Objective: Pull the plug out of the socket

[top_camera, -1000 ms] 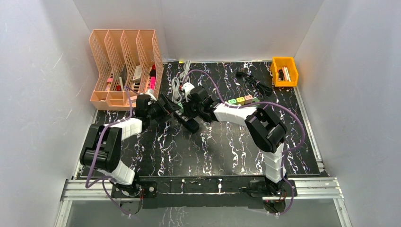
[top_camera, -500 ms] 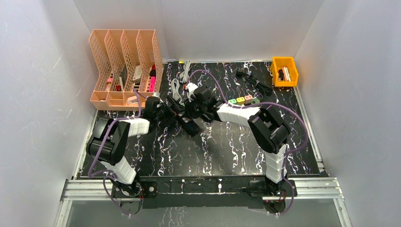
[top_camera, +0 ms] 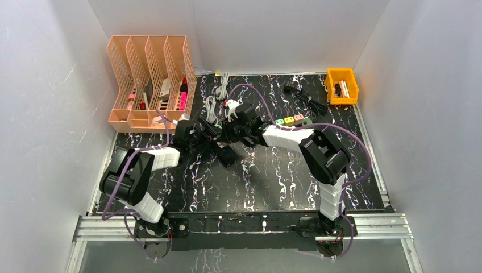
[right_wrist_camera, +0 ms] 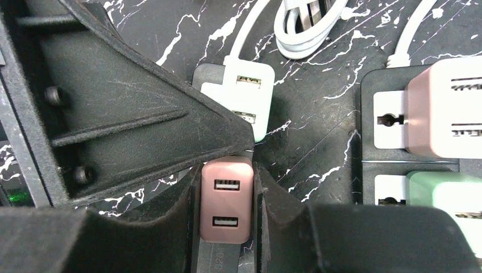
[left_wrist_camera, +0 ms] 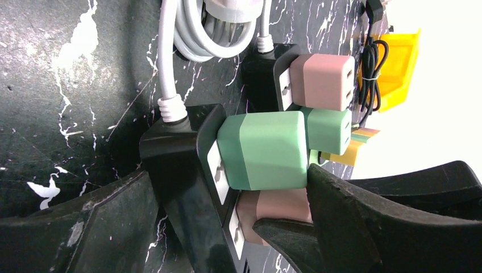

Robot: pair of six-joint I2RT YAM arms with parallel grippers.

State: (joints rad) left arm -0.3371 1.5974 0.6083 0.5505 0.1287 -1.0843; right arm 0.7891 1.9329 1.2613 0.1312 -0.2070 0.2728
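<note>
Centrally, right gripper [right_wrist_camera: 226,170] clamped on pink plug [right_wrist_camera: 226,211], left gripper [left_wrist_camera: 227,177] apart — green plug [left_wrist_camera: 262,149] between, white cable [left_wrist_camera: 187,34] beside.

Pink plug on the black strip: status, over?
Right hand shut on pink plug. Left hand open, straddling black strip. Plug looks seated, not yet out. Green plug close beside it.

Black marbled table [top_camera: 256,182]; power strip [top_camera: 227,157], file rack [top_camera: 136,62], yellow bin [top_camera: 341,71], white cable coil [top_camera: 211,108]
</note>
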